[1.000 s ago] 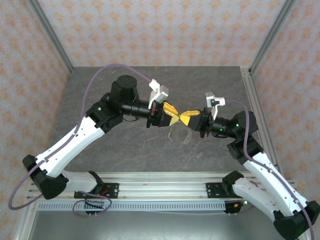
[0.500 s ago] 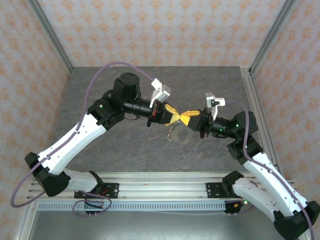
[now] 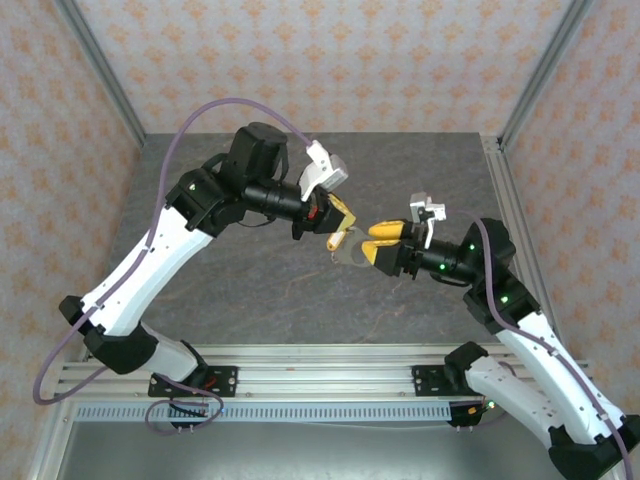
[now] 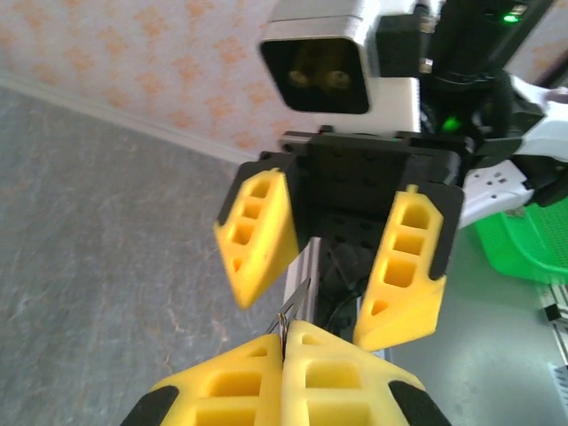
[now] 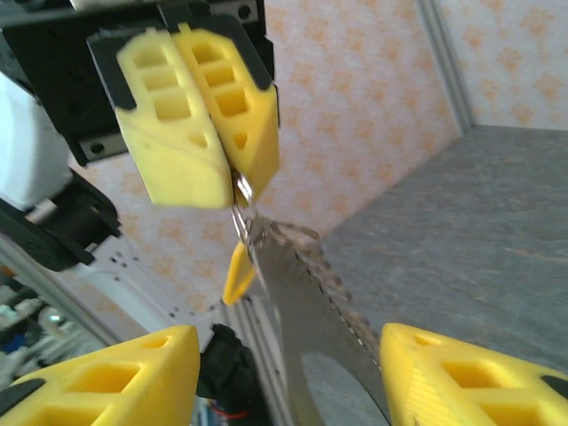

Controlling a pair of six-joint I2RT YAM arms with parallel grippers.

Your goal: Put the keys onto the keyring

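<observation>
Here, in mid-air over the grey table (image 3: 250, 290), the left gripper (image 5: 234, 176) has its yellow fingers pressed together, pinching the thin wire of the keyring (image 3: 352, 259), which hangs just below its fingertips. A small yellow key (image 5: 238, 272) tag dangles beside the ring's silvery hanging parts. The right gripper (image 3: 379, 243) faces it close by, fingers spread around the dangling ring without touching it.

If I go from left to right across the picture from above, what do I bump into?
White-and-black left robot arm → left gripper, yellow fingers shut → thin grey keyring loop pinched in it → right gripper, yellow fingers open → white-and-black right robot arm.
</observation>
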